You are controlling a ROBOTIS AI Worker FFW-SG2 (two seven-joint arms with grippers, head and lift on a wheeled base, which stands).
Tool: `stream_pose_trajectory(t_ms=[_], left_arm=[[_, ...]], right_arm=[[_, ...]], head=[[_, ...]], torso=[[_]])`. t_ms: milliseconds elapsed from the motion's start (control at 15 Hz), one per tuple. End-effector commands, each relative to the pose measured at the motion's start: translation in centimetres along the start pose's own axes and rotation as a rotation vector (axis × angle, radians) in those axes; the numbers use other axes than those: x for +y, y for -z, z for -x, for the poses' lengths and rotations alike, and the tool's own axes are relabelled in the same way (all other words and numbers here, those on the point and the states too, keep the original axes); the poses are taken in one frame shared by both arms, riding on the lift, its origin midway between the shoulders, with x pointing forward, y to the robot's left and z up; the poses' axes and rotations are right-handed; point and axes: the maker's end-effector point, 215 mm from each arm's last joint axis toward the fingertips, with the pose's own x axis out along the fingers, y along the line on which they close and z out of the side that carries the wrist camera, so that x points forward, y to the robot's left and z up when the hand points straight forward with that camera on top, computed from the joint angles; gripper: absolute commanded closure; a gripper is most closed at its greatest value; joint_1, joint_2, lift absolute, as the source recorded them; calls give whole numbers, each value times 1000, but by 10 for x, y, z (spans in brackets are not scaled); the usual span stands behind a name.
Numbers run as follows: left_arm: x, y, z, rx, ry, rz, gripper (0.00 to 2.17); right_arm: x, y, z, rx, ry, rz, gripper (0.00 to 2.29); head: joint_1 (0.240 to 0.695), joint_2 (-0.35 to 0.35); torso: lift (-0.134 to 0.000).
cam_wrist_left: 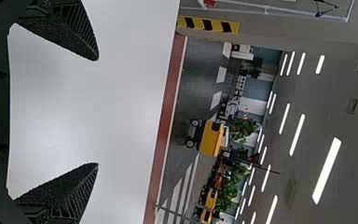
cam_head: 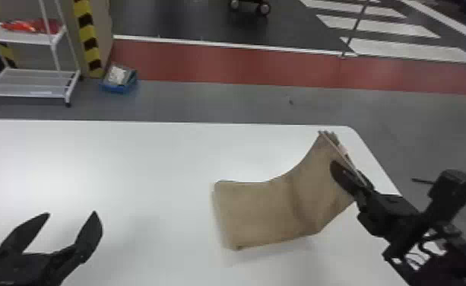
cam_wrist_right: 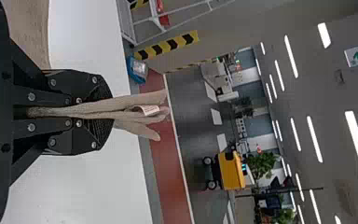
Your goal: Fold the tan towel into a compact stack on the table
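Right gripper (cam_wrist_right: 106, 110): clamped on layered end of tan towel (cam_head: 258, 213) | end held raised, presumably to be folded over the rest | left gripper (cam_head: 71, 213): spread wide above table (cam_head: 148, 159)

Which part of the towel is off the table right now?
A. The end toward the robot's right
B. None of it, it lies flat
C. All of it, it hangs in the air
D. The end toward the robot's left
A: the right gripper is clamped on that end of the towel and holds it raised, while the other end rests on the table.
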Motion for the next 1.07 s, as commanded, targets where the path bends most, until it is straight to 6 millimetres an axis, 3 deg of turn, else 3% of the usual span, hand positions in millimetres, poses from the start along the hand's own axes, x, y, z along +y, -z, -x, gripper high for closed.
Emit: stream_pose_trajectory(t_ms=[0,267,467,600,667,800,867,1000], left_arm=[[-1,-2,1,-5,0,0,66],[1,-13,1,-46,-23,-14,60],[-1,-12,1,-46,-17,-13,60],[-2,-13,1,-47,-13,-13,66],[-2,-14,0,-49,-11,-12,66],[-2,-14,-1,-49,-9,-12,66],[-2,-14,-1,-49,-8,-12,66],[-6,-14,-2,-50,-2,-10,66]], right_arm=[[60,17,-10,45,-80,63,1835],[117,63,-27,141,-130,157,1835],[153,95,-34,205,-167,203,1835],[159,132,-34,314,-163,229,1750],[156,143,-33,340,-150,239,1301],[166,155,-31,363,-179,245,-2],[176,152,-31,339,-210,222,-2],[188,109,-36,171,-252,170,53]], head=[[695,-140],[695,-15],[695,42],[695,69],[695,95],[695,105],[695,114],[695,130]], torso=[[-113],[-113],[-113],[-113],[-113],[-113],[-113],[-113]])
